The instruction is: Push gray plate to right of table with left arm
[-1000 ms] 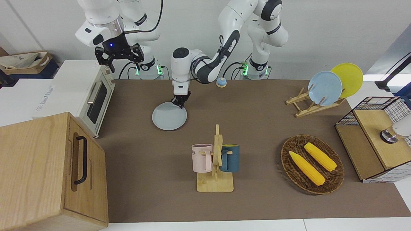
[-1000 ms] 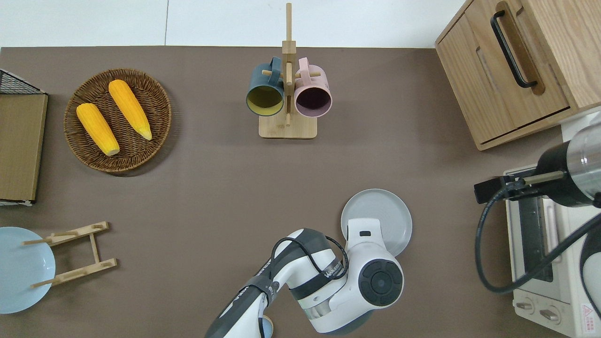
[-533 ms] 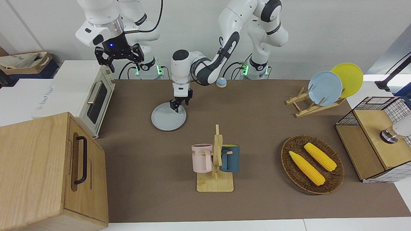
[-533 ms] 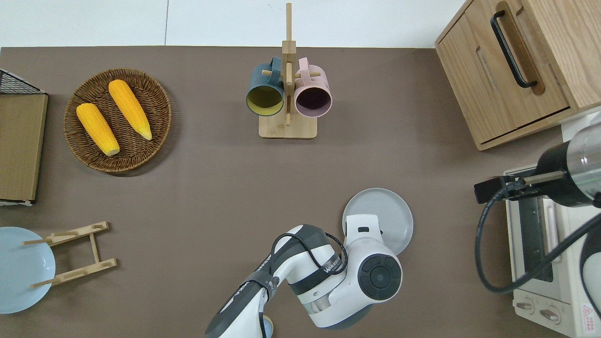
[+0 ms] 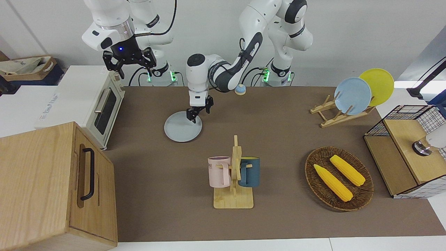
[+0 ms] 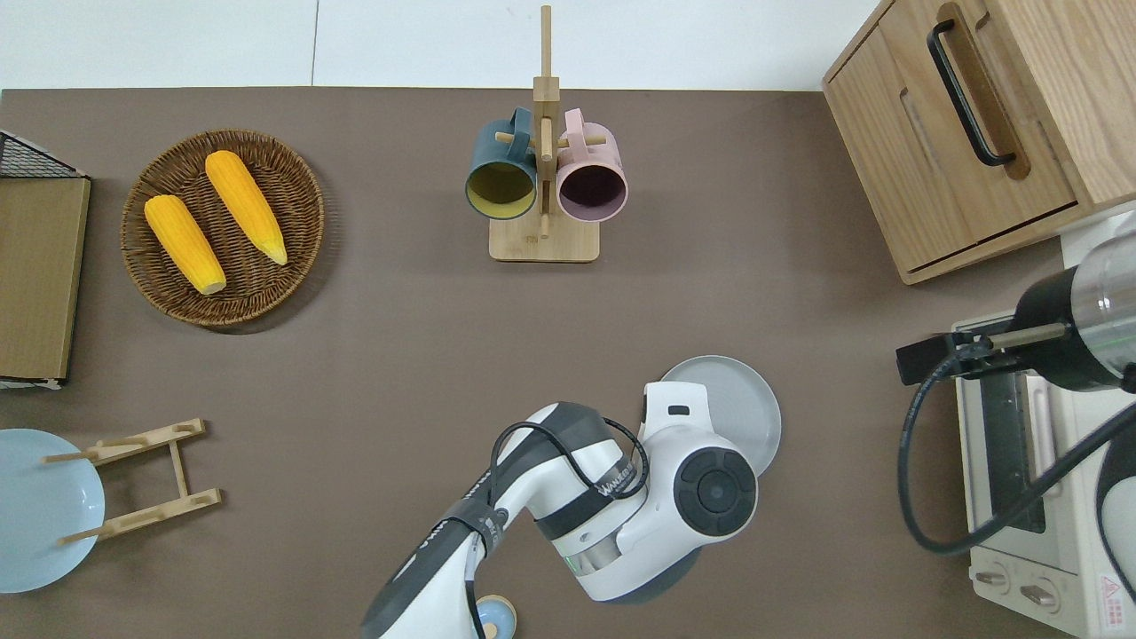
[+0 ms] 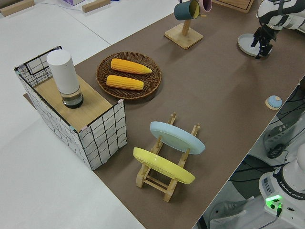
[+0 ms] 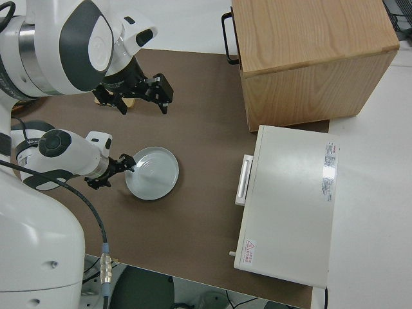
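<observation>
While the gray plate lies flat on the tabletop, toward the right arm's end and near the toaster oven, the left gripper is held over the plate's edge on the left arm's side, with its fingers spread apart; whether a fingertip touches the rim cannot be told. Farther from the robots than the plate, the mug stand is seen with a pink mug and a dark blue mug hung on it. The wooden cabinet stands farther from the robots than the plate, at the right arm's end. Well apart from the plate, toward the left arm's end, a wicker basket with two corn cobs is set. In the overhead view much of the plate is covered by the left arm. The right arm is parked, and its fingers are seen spread.
</observation>
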Available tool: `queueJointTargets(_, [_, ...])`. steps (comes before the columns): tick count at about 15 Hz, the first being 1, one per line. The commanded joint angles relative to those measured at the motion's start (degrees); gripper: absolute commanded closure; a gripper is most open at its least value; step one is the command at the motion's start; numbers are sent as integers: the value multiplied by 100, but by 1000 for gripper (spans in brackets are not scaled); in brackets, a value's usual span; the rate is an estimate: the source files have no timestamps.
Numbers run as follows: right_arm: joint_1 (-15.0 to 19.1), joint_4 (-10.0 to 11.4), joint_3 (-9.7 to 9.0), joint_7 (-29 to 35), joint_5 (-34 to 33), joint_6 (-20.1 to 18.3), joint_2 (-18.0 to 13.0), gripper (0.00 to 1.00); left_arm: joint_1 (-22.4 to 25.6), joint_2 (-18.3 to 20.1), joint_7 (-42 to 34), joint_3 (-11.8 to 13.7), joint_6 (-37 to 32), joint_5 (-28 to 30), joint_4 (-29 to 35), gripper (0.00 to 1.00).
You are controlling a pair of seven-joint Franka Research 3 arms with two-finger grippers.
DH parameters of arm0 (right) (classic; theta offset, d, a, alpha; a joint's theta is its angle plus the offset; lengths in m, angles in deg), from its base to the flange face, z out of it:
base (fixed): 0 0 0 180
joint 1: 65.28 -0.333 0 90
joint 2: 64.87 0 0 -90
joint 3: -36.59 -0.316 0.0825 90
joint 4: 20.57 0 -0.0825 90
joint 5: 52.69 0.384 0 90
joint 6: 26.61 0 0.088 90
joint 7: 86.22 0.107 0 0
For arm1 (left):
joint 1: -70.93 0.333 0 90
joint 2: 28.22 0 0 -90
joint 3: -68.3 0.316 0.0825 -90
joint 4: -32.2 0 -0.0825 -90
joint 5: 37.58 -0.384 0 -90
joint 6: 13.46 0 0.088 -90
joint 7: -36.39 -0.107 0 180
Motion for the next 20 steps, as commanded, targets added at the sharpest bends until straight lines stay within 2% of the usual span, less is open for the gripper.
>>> queueJointTargets(1, [118,-23,-86,-1,59,-83,-36,17,327,173,-823,-63,-1092,212,-574,11])
queueJointTargets(6, [118,-23,-86,-1,59,-75,-36,17,976,462,-2729,-63,-2438,669,-1103,11])
queueJointTargets(9, [118,-23,-86,-1,59,-75,-36,17,1372,673,-3793,-54,-3114,749,-1279,11])
queueJointTargets(11, [118,-23,-77,8,59,-75,-36,17,1775,945,-4757,-28,-3545,811,-1306,11])
queueJointTargets(13, [118,-23,-86,8,59,-75,-36,17,2205,1252,-5750,7,-3800,820,-1306,11])
queueJointTargets(20, [118,-23,-77,-1,59,-75,-36,17,3507,1710,-8135,25,-4364,820,-1288,11])
